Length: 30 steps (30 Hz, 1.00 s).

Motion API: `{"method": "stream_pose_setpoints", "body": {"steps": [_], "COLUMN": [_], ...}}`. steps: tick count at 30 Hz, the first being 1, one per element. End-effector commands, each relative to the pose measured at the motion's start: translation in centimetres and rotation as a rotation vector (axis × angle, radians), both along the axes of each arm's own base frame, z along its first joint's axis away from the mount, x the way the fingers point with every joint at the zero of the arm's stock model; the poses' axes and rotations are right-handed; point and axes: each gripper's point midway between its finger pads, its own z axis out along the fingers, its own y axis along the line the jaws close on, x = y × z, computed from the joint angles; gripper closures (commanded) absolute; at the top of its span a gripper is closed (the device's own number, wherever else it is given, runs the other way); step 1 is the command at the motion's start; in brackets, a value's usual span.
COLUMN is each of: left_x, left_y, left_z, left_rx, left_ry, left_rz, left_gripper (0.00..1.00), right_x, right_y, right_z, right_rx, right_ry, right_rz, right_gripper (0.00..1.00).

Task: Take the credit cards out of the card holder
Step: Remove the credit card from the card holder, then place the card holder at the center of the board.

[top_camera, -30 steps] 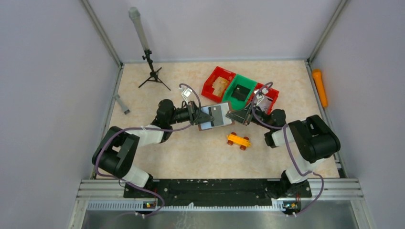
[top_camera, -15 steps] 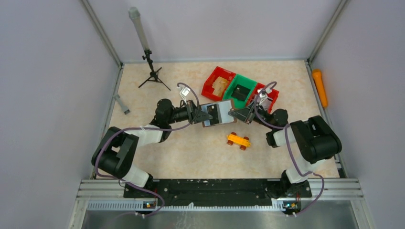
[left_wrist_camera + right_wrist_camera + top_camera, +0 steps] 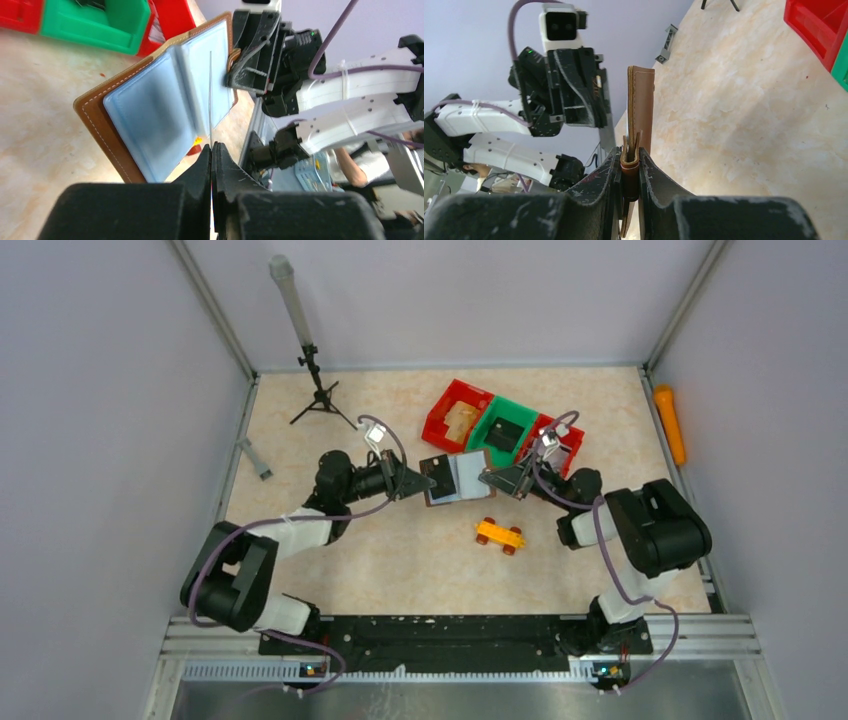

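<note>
Beige marbled tabletop [image 3: 400, 560] enclosed by pale grey walls, seen from above and from both wrists.

Left gripper [image 3: 212, 150]: fingers pressed together on the near edge of one credit card [image 3: 210, 95]. The wrist view shows this card edge-on as a thin line running straight out from the fingertips. From above it appears as a dark rectangle [image 3: 437, 486] directly ahead of the left gripper [image 3: 422, 481].

Card holder [image 3: 150, 115]: brown, opened, its grey-blue pockets facing the left gripper, lying immediately beyond the held card. Whether the card's far end sits in a pocket cannot be told. From above, the card holder [image 3: 464, 474] lies between the two grippers.

Right gripper [image 3: 629, 165]: jaws closed on one brown edge of the card holder [image 3: 640, 105], with thin edges of pockets or cards showing between the fingers. From above, the right gripper [image 3: 487, 478] meets the holder's side opposite the left gripper.

Surroundings: red and green bins [image 3: 505, 428] stand just beyond the right gripper. An orange toy car [image 3: 499, 534] rests on the table near the right gripper, on its base side. A black tripod [image 3: 318, 392] stands well beyond the left gripper. An orange cylinder [image 3: 668, 423] lies far outboard of the right gripper.
</note>
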Motion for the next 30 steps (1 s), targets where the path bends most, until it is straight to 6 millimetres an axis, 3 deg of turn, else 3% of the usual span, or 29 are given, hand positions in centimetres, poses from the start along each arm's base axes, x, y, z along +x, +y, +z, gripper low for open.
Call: {"method": "stream_pose_setpoints", "body": {"steps": [1,7,13,21,26,30], "left_x": [0.9,1.4,1.4,1.4,1.4,1.4], "left_y": [2.3,5.0,5.2,5.8,5.7,5.6], "left_z": [1.7,2.6,2.6,2.8,2.8,2.8], "left_rx": [0.053,0.111,0.112,0.121,0.121,0.119], "left_ry": [-0.124,-0.203,-0.202,-0.212,-0.212,-0.208], "left_rz": [0.148,0.330,0.348,0.383,0.381,0.375], "left_gripper": [1.00,1.00,1.00,1.00,1.00,1.00], "right_x": [1.2,1.4,1.3,1.9,1.7,1.8], "right_y": [0.1,1.5,3.8,7.4,8.4,8.4], "right_z": [2.0,0.2,-1.8,-6.5,-9.0,-9.1], "right_rx": [0.043,0.065,0.025,-0.223,-0.345,-0.373], "right_ry": [-0.113,-0.037,0.012,0.082,0.127,0.118], "right_rz": [0.006,0.097,0.158,0.194,0.222,0.218], "right_gripper": [1.00,1.00,1.00,1.00,1.00,0.72]}}
